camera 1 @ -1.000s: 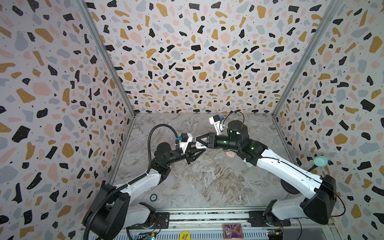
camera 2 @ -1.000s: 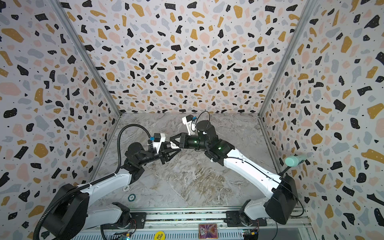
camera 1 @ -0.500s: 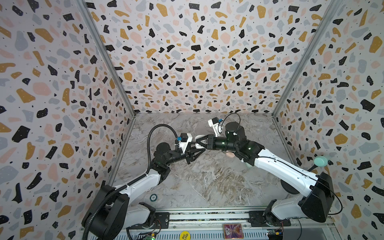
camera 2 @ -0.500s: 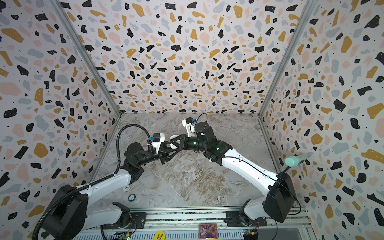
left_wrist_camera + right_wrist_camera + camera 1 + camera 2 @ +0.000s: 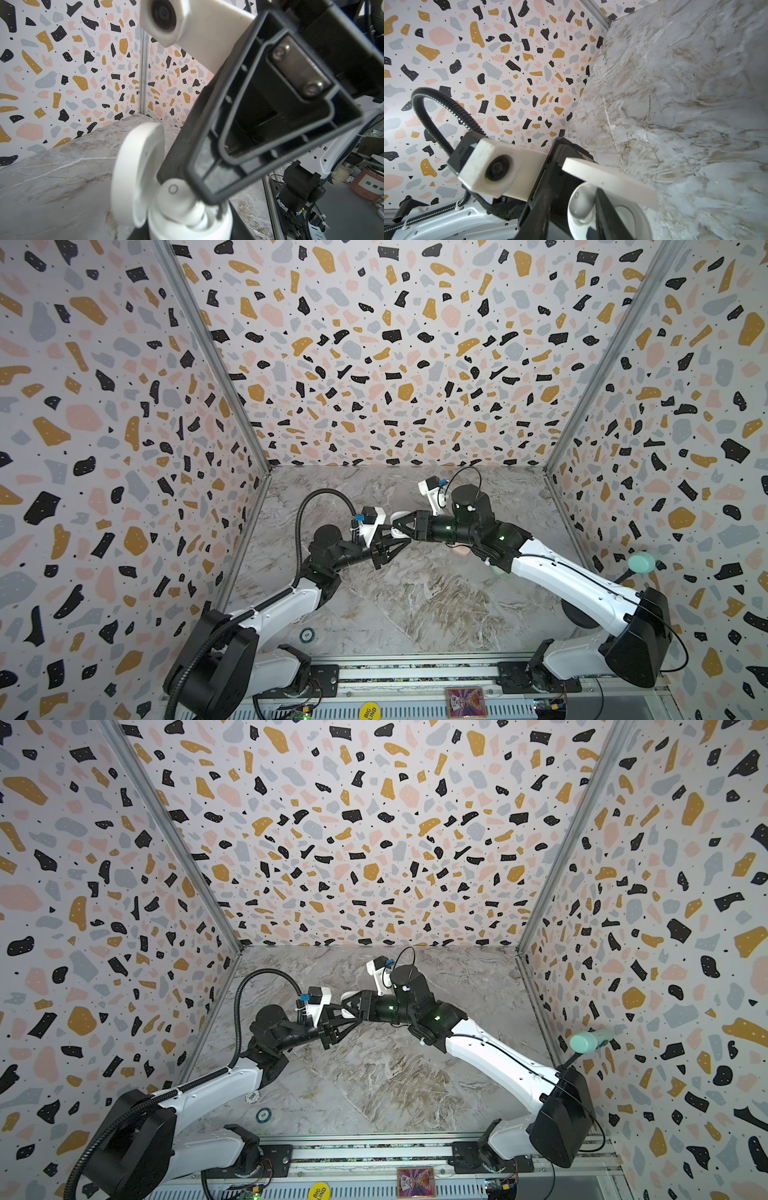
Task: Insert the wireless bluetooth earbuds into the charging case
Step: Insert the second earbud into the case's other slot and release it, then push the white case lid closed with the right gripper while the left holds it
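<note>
Earbud, white, sits in the open case; I see it only in the wrist views, both top views hiding it. Left gripper clamps the case; right gripper stands slightly parted around it.

A robotics lab test cell: terrazzo-print wall panels box in a grey marble-pattern counter, with white-and-black robot arms mounted along a slotted metal rail.

Bright, even light all round.
Top views sharp, walls bending at the edges; soft, faint shadows on the marble floor. Up close in the left wrist view, the white lid blurs out of focus.
</note>
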Robot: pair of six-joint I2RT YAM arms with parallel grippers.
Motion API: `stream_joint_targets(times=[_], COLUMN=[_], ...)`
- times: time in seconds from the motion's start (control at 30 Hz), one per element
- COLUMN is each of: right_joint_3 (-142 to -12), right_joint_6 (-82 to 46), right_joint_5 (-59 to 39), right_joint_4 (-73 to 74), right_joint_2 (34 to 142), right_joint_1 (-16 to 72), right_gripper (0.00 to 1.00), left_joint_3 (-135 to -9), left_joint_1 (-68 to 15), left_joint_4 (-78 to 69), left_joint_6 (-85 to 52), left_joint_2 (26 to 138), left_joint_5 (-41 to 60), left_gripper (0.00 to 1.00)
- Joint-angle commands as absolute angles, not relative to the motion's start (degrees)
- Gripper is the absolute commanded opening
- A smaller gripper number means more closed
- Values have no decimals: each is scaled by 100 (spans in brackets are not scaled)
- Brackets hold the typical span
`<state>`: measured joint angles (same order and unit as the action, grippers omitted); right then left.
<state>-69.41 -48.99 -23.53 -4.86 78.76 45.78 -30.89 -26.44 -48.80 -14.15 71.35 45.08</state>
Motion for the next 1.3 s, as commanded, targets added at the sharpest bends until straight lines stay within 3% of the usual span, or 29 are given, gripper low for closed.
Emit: stream_joint_targets(times=[0.0, 0.47, 0.83, 1.27], right_joint_3=[-7150, -8383, -10173, -11055], right_joint_6=[-4734, -4159, -3131, -2727], right_joint_5=[-2150, -1680, -1771, -2488], right_joint_4=[-973, -2677, -3780, -4160], right_joint_2=[7588, 7532, 9024, 10081], right_joint_1=[4614, 4473, 3892, 3936], right_gripper=[40, 46, 57, 59], left_joint_3=[-3129, -3146, -3164, -3155], left_joint_1=[-2663, -2664, -2676, -2681], left_joint_4=[-5260, -5261, -5286, -5217], left_joint_6=[-1328, -1318, -1347, -1310], left_joint_2=[7020, 7047, 7022, 7005], left_joint_5=[4553, 4561, 4632, 4619], left_gripper=[32, 32, 32, 32])
